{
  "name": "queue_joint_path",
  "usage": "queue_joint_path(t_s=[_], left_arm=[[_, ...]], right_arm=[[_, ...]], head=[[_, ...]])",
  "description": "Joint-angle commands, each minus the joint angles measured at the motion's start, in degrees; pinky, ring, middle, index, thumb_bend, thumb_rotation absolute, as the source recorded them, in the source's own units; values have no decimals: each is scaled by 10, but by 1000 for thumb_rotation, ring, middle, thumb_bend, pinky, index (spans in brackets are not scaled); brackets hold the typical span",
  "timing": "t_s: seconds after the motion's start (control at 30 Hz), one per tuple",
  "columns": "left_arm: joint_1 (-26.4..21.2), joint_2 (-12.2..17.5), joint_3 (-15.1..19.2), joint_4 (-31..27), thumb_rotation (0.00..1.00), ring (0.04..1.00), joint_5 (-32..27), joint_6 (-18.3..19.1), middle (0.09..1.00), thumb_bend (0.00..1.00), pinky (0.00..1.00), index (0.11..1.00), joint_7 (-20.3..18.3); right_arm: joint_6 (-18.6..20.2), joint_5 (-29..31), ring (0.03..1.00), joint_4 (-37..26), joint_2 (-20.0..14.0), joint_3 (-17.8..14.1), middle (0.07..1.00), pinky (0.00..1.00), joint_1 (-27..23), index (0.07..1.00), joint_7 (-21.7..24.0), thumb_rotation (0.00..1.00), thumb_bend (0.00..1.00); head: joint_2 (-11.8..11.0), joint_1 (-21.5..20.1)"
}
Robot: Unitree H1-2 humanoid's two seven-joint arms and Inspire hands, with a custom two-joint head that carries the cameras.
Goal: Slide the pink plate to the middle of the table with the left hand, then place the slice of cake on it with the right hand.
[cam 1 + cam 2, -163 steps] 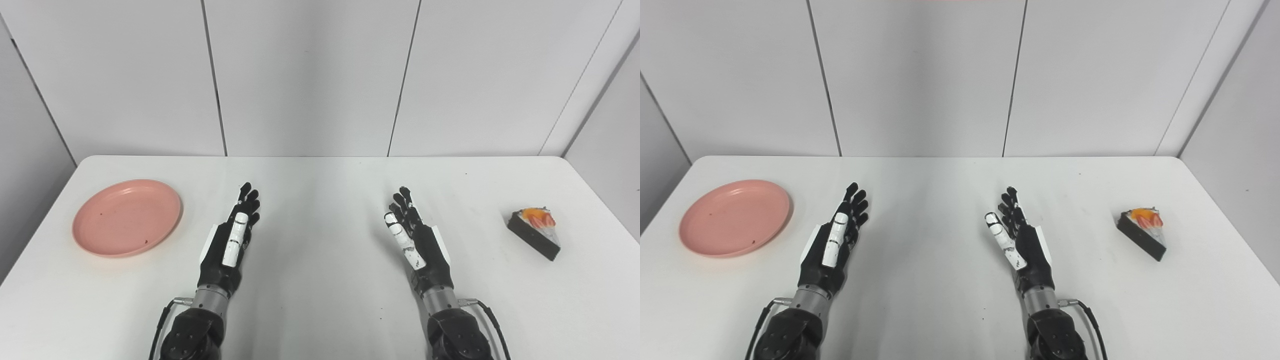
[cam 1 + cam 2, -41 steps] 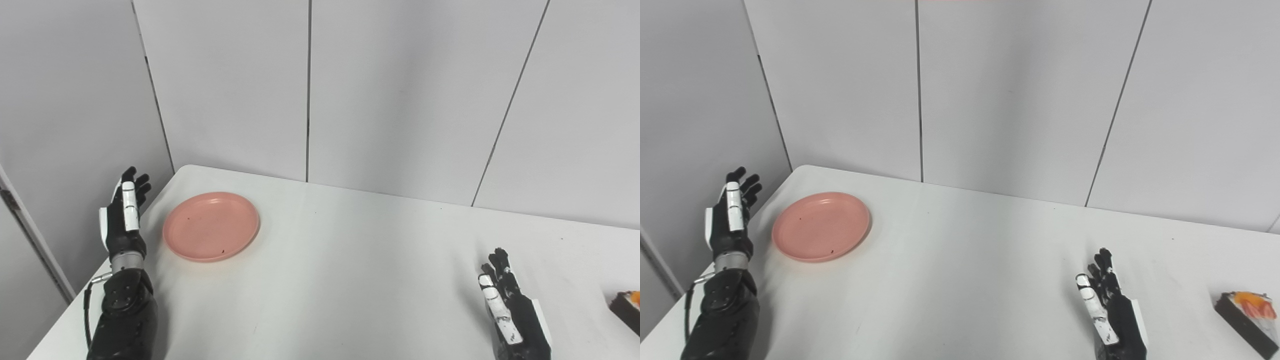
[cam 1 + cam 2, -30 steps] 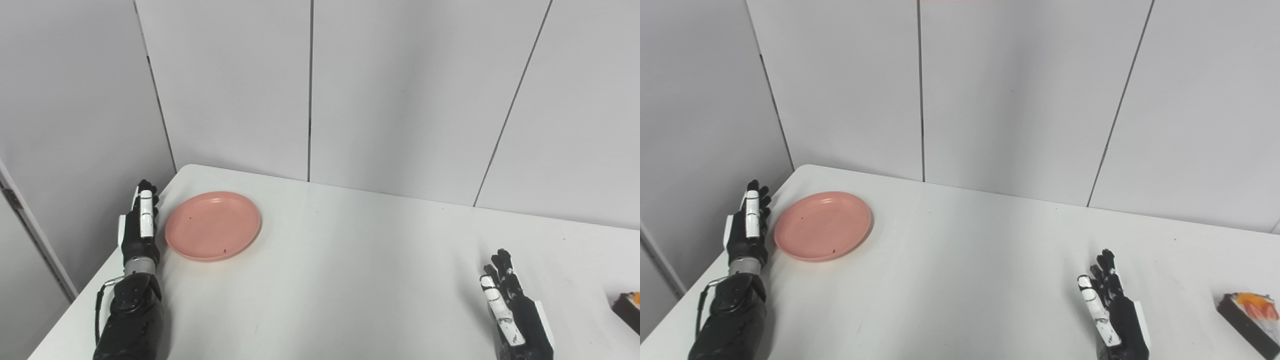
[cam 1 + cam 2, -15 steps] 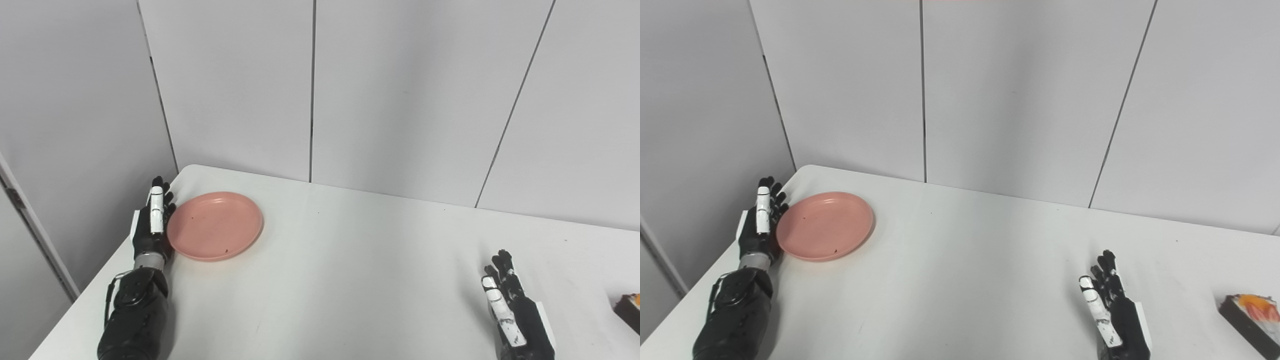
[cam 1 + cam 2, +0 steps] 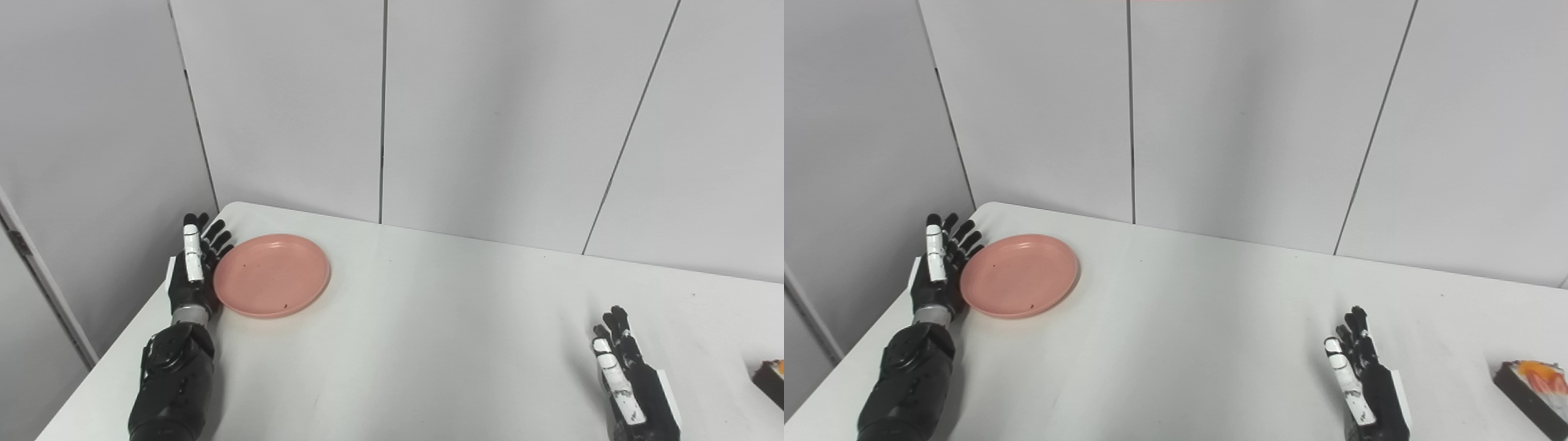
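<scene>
The pink plate (image 5: pixel 272 283) lies flat near the table's far left corner. My left hand (image 5: pixel 193 269) stands on edge right against the plate's left rim, open, fingers straight and spread. My right hand (image 5: pixel 1366 383) rests open on the table at the lower right, holding nothing. The slice of cake (image 5: pixel 1532 392), dark with orange and red fruit on top, sits at the far right edge of the picture, apart from the right hand; the left eye view shows only its corner (image 5: pixel 773 381).
The white table (image 5: pixel 429 343) runs from the plate to the cake with bare surface between them. Its left edge lies just beside my left hand. Grey wall panels (image 5: pixel 490 116) stand behind the table.
My left hand has come in against the plate's left rim and pushed it a little to the right. The right hand and the cake have stayed where they were.
</scene>
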Motion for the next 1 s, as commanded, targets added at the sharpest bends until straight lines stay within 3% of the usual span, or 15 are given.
queue_joint_path(t_s=[0.0, 0.43, 0.97], left_arm=[[-9, -5, 0, -10, 1000, 837, -8, 23, 862, 782, 793, 880, -3], [-6, -25, -29, -31, 1000, 818, -1, 46, 842, 766, 774, 866, -22], [15, -68, -89, -91, 981, 844, 63, 77, 856, 779, 813, 867, 5]], right_arm=[[-1, 5, 975, -5, -2, -4, 996, 1000, -6, 1000, 3, 684, 346], [8, 6, 974, -13, -1, -4, 995, 1000, -6, 1000, 1, 669, 373], [7, -4, 962, -13, -2, -3, 985, 1000, -8, 1000, -2, 697, 401]], head=[[1, 0], [5, -2], [12, -10]])
